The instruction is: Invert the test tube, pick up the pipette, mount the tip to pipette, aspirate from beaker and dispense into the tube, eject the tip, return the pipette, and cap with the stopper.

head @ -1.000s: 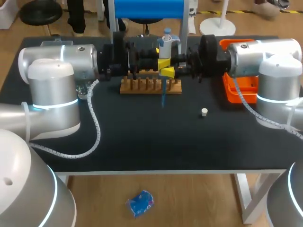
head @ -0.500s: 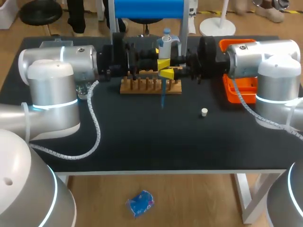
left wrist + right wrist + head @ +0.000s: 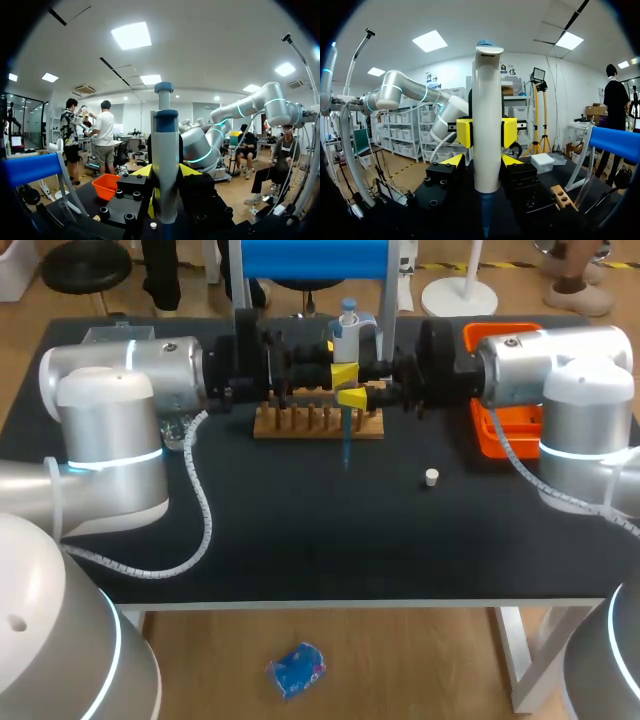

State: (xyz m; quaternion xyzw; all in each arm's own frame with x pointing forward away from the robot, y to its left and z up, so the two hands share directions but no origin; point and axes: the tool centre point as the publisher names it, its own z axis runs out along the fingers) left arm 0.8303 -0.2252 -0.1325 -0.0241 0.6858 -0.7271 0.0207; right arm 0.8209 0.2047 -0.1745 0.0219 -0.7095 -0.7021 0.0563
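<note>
At the rear middle of the desk (image 3: 300, 530): the pipette (image 3: 346, 348) hangs upright over the wooden rack (image 3: 318, 424), its blue tip (image 3: 346, 445) pointing down.
Left hand (image 3: 345, 374): closed on the pipette's upper body, a yellow pad on each side.
Right hand (image 3: 353, 398): closed from the opposite side, just below the left.
Pipette build: smooth, rigid white plastic barrel with a blue plunger cap and a hooked finger rest.
Handling: probably light and stiff but slick, so grip the thick barrel; the slender tip likely bends or pops off if knocked.
Stopper (image 3: 431, 477): small, pale and round, lying alone on the matte black desk near the orange tray (image 3: 497, 430).
</note>
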